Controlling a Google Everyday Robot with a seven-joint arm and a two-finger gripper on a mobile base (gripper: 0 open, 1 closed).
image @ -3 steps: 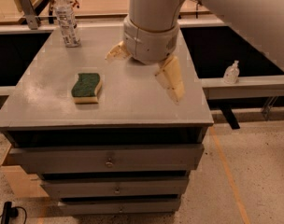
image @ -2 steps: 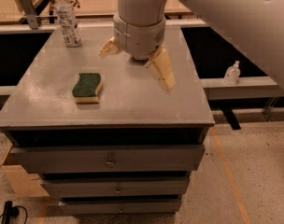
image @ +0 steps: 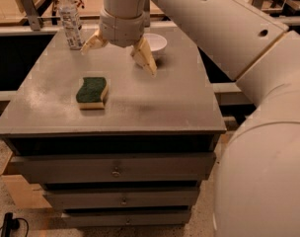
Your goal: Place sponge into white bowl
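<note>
The gripper is hovering just left of the white bowl, fingers spread wide and gripping nothing. The sponge is lying green side up on the cabinet top, well front-left of the bowl, whose visible inside is showing only white.

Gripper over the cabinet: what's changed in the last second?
The gripper, open and empty, swung left above the cabinet top, nearer the sponge, uncovering the white bowl behind it. Nothing was grasped. The sponge and water bottle stayed put.
</note>
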